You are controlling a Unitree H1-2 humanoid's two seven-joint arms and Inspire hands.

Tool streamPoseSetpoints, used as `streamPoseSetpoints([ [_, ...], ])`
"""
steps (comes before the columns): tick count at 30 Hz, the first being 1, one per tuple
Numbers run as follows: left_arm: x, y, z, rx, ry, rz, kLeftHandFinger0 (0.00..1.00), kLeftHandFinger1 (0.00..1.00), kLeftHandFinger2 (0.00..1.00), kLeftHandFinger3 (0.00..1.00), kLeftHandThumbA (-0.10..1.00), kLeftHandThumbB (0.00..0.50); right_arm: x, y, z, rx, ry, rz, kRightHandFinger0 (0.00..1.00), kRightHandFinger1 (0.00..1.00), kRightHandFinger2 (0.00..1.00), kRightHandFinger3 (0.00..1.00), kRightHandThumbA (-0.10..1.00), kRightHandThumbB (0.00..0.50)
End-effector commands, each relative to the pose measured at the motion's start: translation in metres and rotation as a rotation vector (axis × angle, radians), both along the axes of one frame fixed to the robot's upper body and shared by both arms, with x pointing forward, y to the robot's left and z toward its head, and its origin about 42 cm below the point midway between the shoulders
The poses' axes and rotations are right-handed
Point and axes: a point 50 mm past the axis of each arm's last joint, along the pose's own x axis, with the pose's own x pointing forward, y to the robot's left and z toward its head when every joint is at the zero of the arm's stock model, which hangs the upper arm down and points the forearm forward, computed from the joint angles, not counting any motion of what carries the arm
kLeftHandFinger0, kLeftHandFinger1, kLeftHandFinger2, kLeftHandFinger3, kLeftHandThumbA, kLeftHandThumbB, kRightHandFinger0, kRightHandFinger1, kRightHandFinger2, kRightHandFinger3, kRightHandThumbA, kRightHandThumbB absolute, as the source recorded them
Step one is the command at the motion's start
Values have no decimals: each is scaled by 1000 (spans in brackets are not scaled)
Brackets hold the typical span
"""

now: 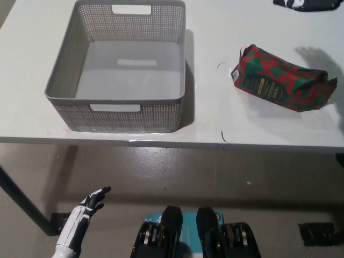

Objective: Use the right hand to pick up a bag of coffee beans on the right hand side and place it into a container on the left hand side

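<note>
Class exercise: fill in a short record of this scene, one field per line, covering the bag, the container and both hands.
bag of coffee beans: red and green, lying on its side on the table's right part
container: grey mesh basket, empty, on the left
right hand: black, at the picture's top right edge, above the bag, mostly cut off
left hand: white, resting low at the lower left, holding nothing

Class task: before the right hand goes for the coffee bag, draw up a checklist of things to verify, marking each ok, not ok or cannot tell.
1. Coffee bag lies free on the table, nothing on it: ok.
2. Right hand over the bag: not ok, it sits at the top edge, beyond the bag.
3. Right hand open: cannot tell.
4. Container empty: ok.
5. Left hand out of the way, below the table edge: ok.
</note>
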Motion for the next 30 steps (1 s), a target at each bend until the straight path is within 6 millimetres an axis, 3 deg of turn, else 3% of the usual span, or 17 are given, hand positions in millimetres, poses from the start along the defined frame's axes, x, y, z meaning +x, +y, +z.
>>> streamPoseSetpoints([
  [1, 0, 1, 13, 9, -87, -30, 1000, 1000, 1000, 1000, 1000, 152, 25, 8, 63, -77, 37, -63, 1000, 1000, 1000, 1000, 915, 500],
  [12, -6, 1, 10, 9, -82, -32, 1000, 1000, 1000, 1000, 1000, 132, 52, 26, 25, -92, 257, -81, 1000, 1000, 1000, 1000, 886, 500],
  [25, -5, 2, 12, 12, -78, -37, 1000, 1000, 1000, 1000, 1000, 141, 52, 25, 2, -103, 437, -22, 1000, 1000, 1000, 1000, 977, 500],
  [30, -5, 1, 11, 8, -82, -37, 1000, 1000, 1000, 1000, 1000, 149, 52, 24, -5, -90, 493, 1, 1000, 1000, 1000, 1000, 930, 500],
])
